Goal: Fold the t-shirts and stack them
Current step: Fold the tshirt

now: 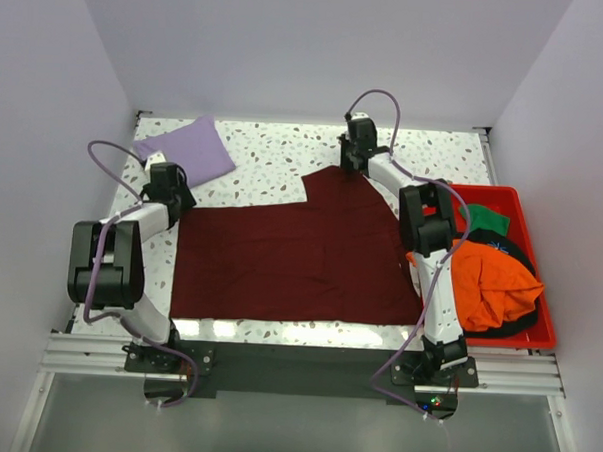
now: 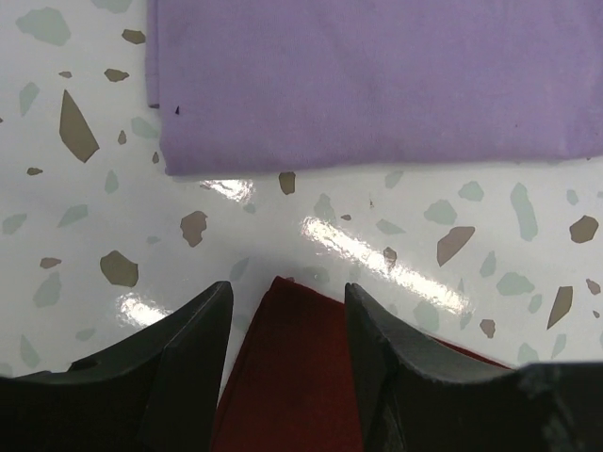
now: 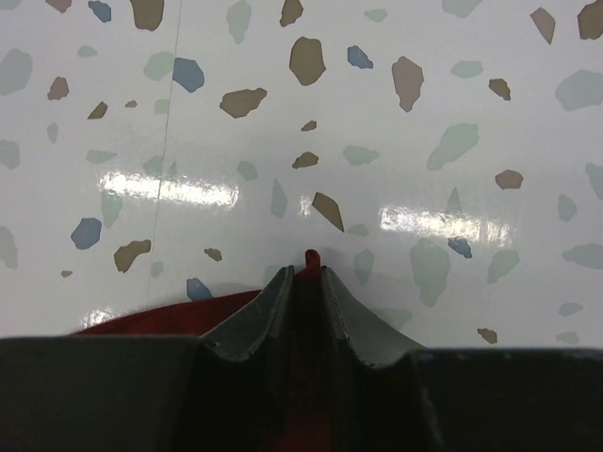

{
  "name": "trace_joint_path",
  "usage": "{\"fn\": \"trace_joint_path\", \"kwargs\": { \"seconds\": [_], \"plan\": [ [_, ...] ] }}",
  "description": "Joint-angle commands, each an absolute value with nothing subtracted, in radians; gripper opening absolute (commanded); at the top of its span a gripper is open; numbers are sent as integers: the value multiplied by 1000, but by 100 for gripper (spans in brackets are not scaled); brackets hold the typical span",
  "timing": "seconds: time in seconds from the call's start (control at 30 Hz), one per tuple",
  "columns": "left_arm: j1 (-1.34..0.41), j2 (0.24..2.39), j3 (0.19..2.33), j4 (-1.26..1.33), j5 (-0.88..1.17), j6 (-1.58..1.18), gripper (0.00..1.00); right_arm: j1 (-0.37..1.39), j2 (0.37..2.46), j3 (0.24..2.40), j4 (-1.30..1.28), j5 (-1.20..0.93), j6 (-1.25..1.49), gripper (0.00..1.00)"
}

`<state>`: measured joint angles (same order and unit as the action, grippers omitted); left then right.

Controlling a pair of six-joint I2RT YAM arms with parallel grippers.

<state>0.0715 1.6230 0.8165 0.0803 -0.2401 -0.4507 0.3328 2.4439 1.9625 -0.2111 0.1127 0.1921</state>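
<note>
The dark maroon t-shirt (image 1: 300,251) lies spread flat in the middle of the table, one sleeve reaching toward the far side. My right gripper (image 1: 354,163) is shut on that sleeve's tip; in the right wrist view a small nub of maroon cloth (image 3: 310,254) sticks out past the right gripper (image 3: 303,270). My left gripper (image 1: 177,203) is at the shirt's far-left corner. In the left wrist view the left gripper (image 2: 287,287) stands open astride that maroon corner (image 2: 292,377), with bare table showing beside one finger. A folded lavender t-shirt (image 1: 190,149) (image 2: 377,85) lies just beyond it.
A red bin (image 1: 537,338) stands at the right edge of the table, holding orange (image 1: 494,284), black (image 1: 503,247) and green (image 1: 482,219) t-shirts. White walls close in the table on three sides. The speckled tabletop (image 3: 377,113) stretches beyond the right gripper.
</note>
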Motion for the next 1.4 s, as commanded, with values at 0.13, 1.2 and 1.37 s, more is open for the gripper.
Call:
{"fn": "trace_joint_path", "kwargs": {
  "seconds": [0.13, 1.2, 1.37],
  "plan": [
    [75, 1706, 902, 43, -242, -425, 52, 331, 2372, 1911, -209, 92, 210, 20],
    [71, 1766, 925, 12, -169, -388, 0, 331, 2299, 1855, -206, 84, 229, 19],
    [71, 1756, 925, 29, -137, -393, 0, 330, 2304, 1893, -239, 89, 235, 9]
  ]
}}
